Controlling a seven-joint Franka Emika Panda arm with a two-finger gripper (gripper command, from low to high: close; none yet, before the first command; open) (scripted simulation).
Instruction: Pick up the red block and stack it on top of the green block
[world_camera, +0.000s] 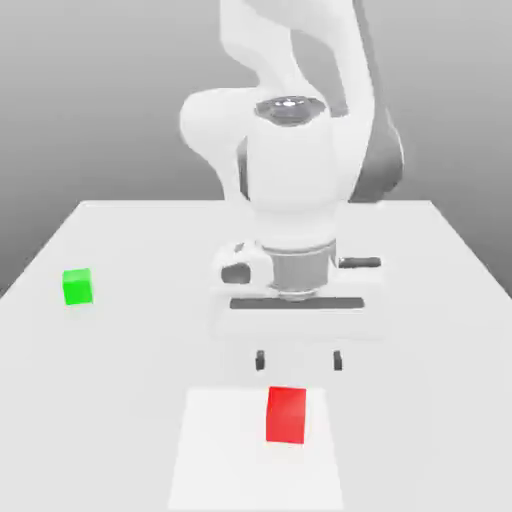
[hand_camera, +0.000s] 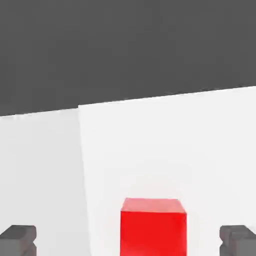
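Observation:
The red block (world_camera: 288, 415) lies on a white patch near the table's front edge, and it shows again as the red block (hand_camera: 152, 227) in the hand view. My gripper (world_camera: 298, 360) hangs open just behind and above it, with nothing between its dark fingertips (world_camera: 260, 360). In the hand view my gripper (hand_camera: 129, 240) straddles the cube's line, the fingertips (hand_camera: 19, 239) standing well apart on either side. The green block (world_camera: 78, 287) rests alone on the table toward the exterior view's left, far from the hand.
A brighter white square patch (world_camera: 215, 455) marks the table (world_camera: 440, 300) under the red block. The arm's white body (world_camera: 295, 170) rises over the table's middle. The table's far edge meets a dark backdrop in the hand view.

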